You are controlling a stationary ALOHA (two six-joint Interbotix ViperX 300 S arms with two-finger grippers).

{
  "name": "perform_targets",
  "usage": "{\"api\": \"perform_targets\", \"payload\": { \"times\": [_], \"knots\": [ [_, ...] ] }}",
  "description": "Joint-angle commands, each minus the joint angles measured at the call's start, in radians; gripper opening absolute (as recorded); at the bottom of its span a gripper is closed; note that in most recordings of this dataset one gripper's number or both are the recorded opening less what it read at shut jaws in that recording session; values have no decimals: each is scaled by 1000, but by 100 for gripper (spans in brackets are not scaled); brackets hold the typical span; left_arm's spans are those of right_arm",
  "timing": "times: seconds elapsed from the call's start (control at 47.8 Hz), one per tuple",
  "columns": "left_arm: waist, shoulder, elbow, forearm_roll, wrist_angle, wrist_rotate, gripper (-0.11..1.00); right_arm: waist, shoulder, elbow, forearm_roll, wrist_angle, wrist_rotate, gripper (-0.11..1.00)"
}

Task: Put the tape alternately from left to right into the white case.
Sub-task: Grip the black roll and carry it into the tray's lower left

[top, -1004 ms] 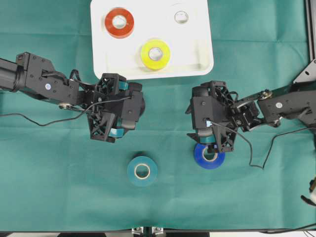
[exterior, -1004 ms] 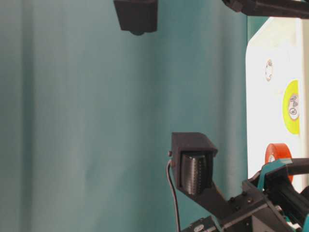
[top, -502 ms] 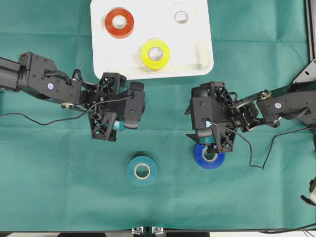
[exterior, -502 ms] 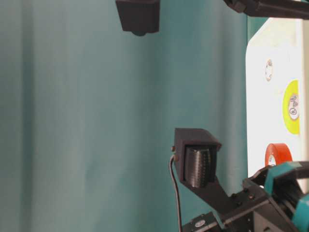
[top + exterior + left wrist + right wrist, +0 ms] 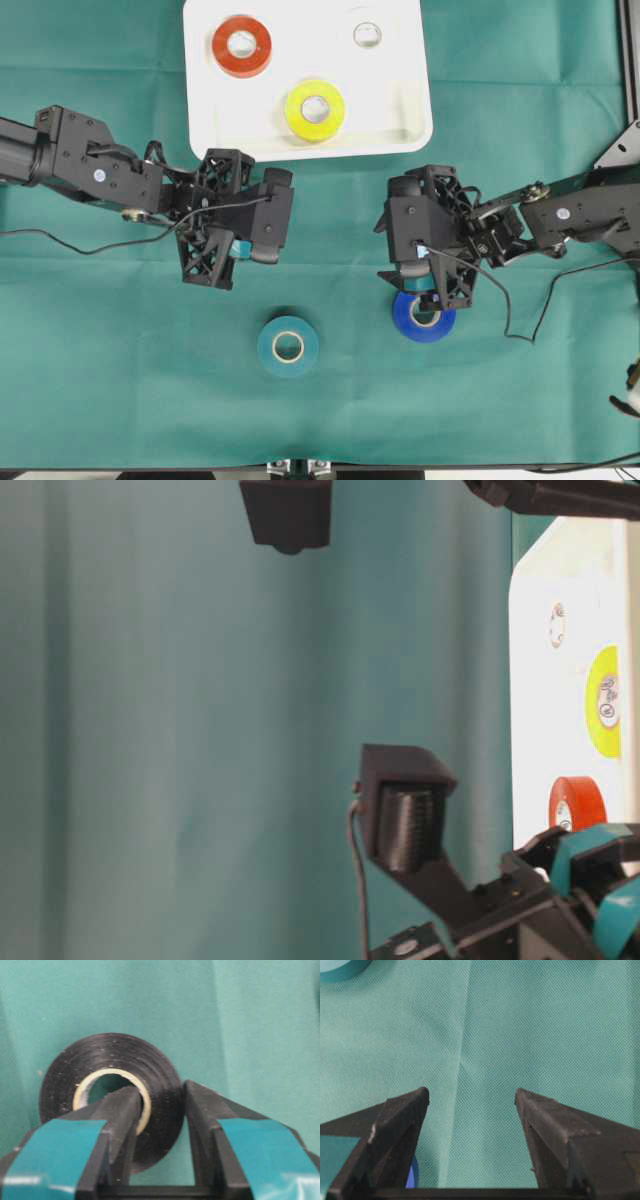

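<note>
Left wrist view: left tool (image 5: pixel 160 1105) grips black tape roll (image 5: pixel 110 1095).

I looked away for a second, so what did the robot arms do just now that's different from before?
The left gripper snapped shut on the black tape roll, one finger through its core and one outside the wall; a second ago its jaws stood wide. Nothing else moved: the right gripper stays open above the blue roll, the teal roll lies on the cloth, and the orange-red, yellow and white rolls sit in the white case.
</note>
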Motion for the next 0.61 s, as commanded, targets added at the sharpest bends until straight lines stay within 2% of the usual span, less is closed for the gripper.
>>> {"api": "perform_targets", "payload": {
  "times": [0.0,0.23,0.585],
  "knots": [
    [-14,-71,-17,0,-3,2,-5,2,-11,-14,-2,-9,2,79],
    [-21,-161,-9,0,34,2,-5,2,-11,-14,-2,-9,2,79],
    [9,-167,-6,0,69,9,-5,2,-11,-15,-2,-9,2,79]
  ]
}}
